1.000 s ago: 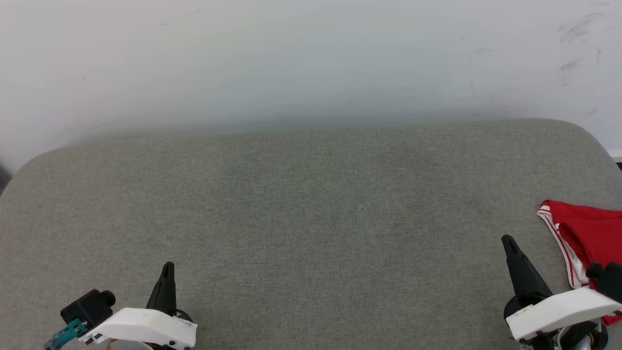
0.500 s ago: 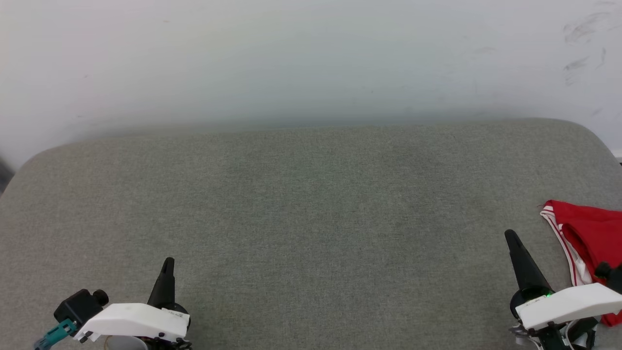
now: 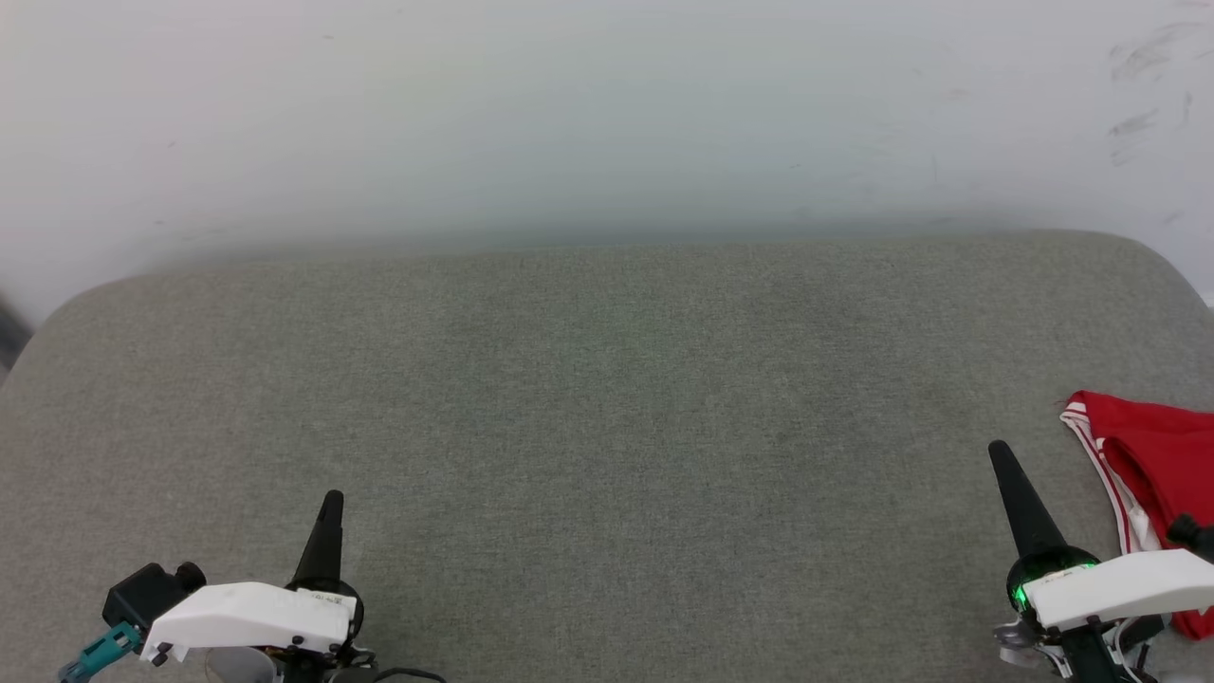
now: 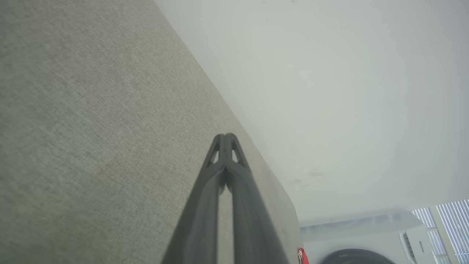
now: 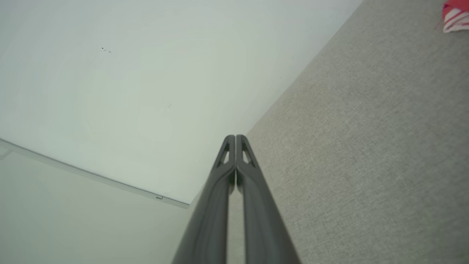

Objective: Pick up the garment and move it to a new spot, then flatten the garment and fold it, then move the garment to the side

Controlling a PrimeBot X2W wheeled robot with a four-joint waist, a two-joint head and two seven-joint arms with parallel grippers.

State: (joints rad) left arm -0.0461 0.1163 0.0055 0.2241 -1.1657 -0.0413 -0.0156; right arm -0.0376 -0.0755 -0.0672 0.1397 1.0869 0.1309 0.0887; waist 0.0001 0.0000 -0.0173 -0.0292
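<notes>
Both the dark left tool [image 3: 330,503] and the dark right tool [image 3: 1000,457] were pressed together. A bright red shirt with striped trim [image 3: 1159,455] lay at the frame's right on a grey cloth counter [image 3: 607,398].

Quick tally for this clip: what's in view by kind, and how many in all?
Red garment: 1
Robot hands: 2 (left hand, right hand, both shut)
Grey padded surface: 1
White appliance: 1
Total: 5
</notes>
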